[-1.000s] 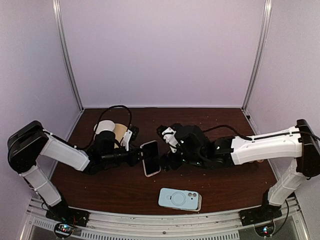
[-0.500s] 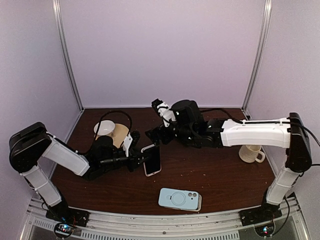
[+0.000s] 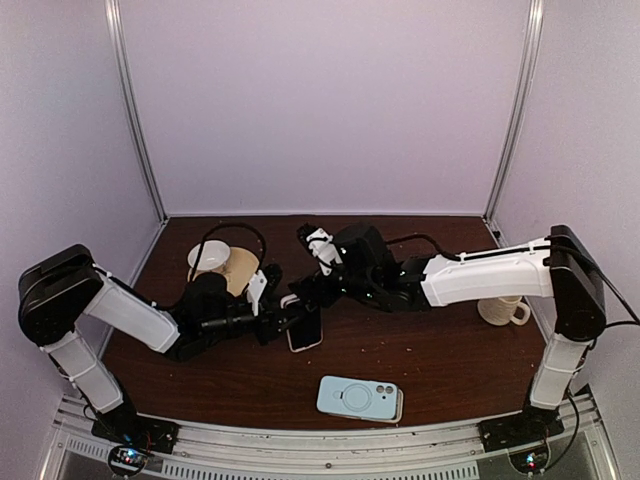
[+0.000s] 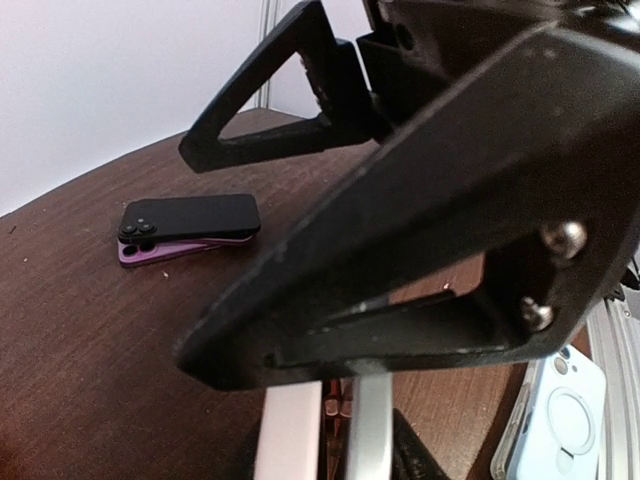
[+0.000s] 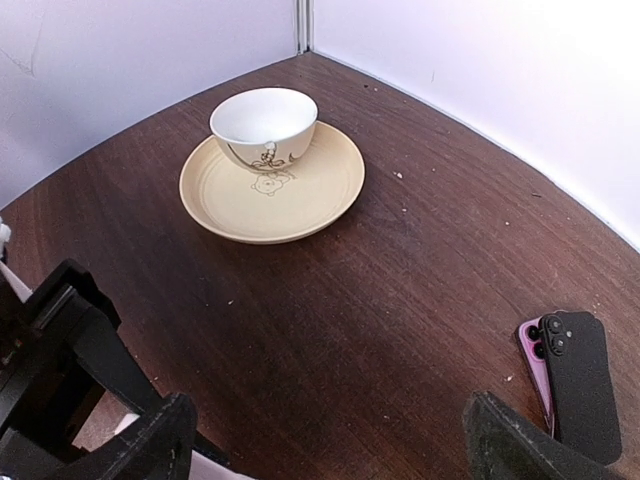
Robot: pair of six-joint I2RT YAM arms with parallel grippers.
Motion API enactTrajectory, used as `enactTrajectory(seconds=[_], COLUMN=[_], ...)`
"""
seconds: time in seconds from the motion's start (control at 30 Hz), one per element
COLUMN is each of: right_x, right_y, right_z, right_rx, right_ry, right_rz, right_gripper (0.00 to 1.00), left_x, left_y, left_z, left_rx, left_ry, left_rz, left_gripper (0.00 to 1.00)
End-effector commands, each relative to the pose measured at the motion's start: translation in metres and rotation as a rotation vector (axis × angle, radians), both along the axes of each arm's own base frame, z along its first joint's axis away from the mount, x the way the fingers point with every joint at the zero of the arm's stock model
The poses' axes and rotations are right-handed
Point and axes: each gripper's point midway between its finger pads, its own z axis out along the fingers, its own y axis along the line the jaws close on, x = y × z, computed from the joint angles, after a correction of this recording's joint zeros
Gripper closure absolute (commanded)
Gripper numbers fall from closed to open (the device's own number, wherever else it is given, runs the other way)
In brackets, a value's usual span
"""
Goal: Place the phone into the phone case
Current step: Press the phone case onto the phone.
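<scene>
My left gripper is shut on the left edge of the phone, a dark-screened handset with a pale rim, held low over the table. In the left wrist view its pale edges rise from the bottom between my jaws. The light blue phone case lies flat near the front edge, and it also shows in the left wrist view. My right gripper hovers open and empty just behind the phone, its fingers crossing the left wrist view. In the right wrist view it holds nothing.
A tan plate with a white bowl stands at the back left. A cream mug stands at the right. A black phone on a purple one lies flat behind the grippers, hidden in the top view.
My right gripper moved back and to the left. My left gripper stayed about where it was.
</scene>
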Motion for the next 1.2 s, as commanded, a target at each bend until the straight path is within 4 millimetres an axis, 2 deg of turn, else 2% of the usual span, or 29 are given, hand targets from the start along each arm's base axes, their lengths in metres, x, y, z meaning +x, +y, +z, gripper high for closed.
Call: enactTrajectory(seconds=[0.0, 0.07, 0.17, 0.27, 0.43, 0.6, 0.77, 0.93, 1.1, 1.17], right_x=[-0.001, -0.002, 0.0, 0.0, -0.006, -0.016, -0.037, -0.068, -0.094, -0.103], right_y=[-0.007, -0.008, -0.009, -0.005, -0.002, -0.02, -0.048, -0.064, -0.069, -0.067], right_z=[-0.042, -0.046, -0.046, -0.039, -0.009, 0.028, 0.037, 0.026, 0.041, 0.049], right_rx=[-0.084, -0.086, -0.082, -0.093, -0.071, -0.022, 0.008, -0.045, 0.014, 0.062], right_ry=[0.02, 0.021, 0.011, 0.007, -0.016, -0.024, 0.042, 0.117, 0.115, 0.114], right_rz=[-0.008, -0.009, -0.017, 0.001, 0.065, 0.165, 0.288, 0.401, 0.496, 0.532], right_gripper=[0.04, 0.04, 0.04, 0.04, 0.01, 0.01, 0.01, 0.01, 0.03, 0.03], left_x=[0.0, 0.0, 0.0, -0.002, -0.006, -0.011, -0.023, -0.033, -0.044, -0.05], left_y=[-0.007, -0.008, -0.009, -0.008, -0.008, -0.011, -0.021, -0.024, -0.027, -0.025], left_z=[0.02, 0.02, 0.018, 0.014, 0.011, 0.017, 0.028, 0.055, 0.094, 0.12], left_rx=[-0.043, -0.039, -0.028, -0.019, -0.015, -0.028, 0.005, -0.036, -0.074, -0.122], left_ry=[-0.073, -0.076, -0.073, -0.065, -0.055, -0.055, -0.078, -0.112, -0.151, -0.181], left_rz=[-0.017, -0.02, -0.025, -0.03, -0.043, -0.077, -0.15, -0.209, -0.27, -0.287], left_gripper=[0.65, 0.68, 0.81, 0.87, 0.9, 0.99, 1.0, 1.0, 1.0, 1.0])
